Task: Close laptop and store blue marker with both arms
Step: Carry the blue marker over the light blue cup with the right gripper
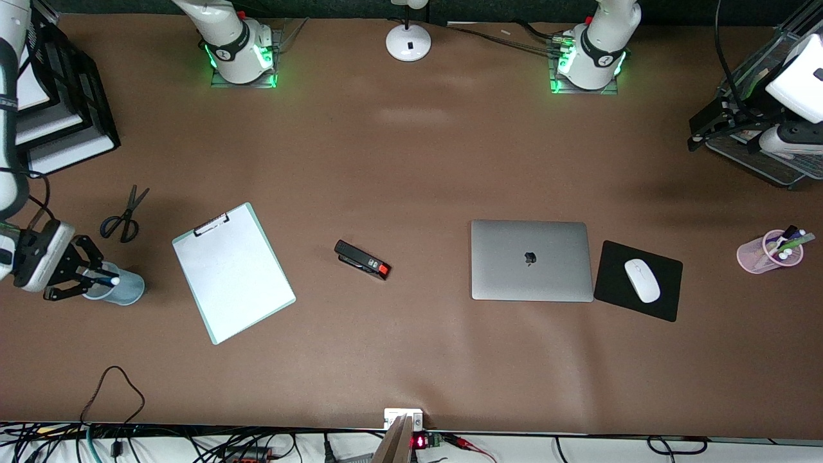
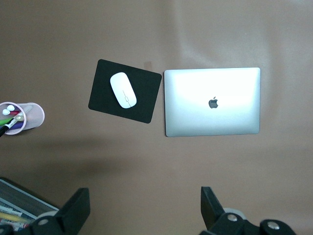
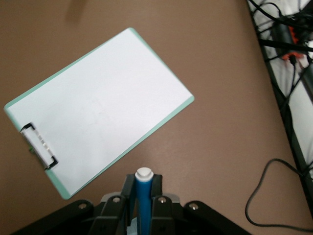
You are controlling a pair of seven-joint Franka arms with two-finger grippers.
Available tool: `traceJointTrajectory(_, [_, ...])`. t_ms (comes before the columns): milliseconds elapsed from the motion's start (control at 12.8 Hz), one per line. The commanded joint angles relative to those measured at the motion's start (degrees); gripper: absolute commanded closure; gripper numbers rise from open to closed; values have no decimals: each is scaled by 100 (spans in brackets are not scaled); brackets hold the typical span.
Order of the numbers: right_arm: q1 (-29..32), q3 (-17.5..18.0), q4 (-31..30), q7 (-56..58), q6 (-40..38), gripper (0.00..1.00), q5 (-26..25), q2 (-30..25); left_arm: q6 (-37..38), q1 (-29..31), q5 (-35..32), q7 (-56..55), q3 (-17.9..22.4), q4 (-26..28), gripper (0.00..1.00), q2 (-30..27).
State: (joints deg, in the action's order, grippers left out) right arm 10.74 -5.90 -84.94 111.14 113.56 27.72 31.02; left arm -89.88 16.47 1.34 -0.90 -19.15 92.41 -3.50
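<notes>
The silver-grey laptop [image 1: 530,260] [image 2: 212,102] lies closed on the brown table, lid up with its dark logo showing. My right gripper [image 1: 72,275] [image 3: 143,183] hangs at the right arm's end of the table, shut on the blue marker [image 1: 103,278] [image 3: 143,198]. The marker's white end points out past the fingertips, over the mouth of a pale blue cup [image 1: 126,288]. My left gripper [image 1: 701,132] [image 2: 145,205] is open and empty, raised high at the left arm's end of the table.
A clipboard [image 1: 233,273] [image 3: 100,110] and a stapler [image 1: 362,259] lie between cup and laptop, and scissors lie near the cup. Beside the laptop sits a black mouse pad [image 1: 665,299] with a white mouse [image 1: 642,280]. A pink pen cup [image 1: 768,252] and mesh tray [image 1: 765,161] stand near the left arm's end.
</notes>
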Motion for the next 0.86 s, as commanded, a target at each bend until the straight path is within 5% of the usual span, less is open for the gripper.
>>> traceJointTrajectory(0, [174, 116, -57, 652, -132, 98, 137, -52, -12, 58, 156, 134, -19, 40, 0, -107])
traceJointTrajectory(783, [763, 432, -31, 1586, -449, 98, 330, 194, -20, 6, 121, 126, -80, -91, 0, -36])
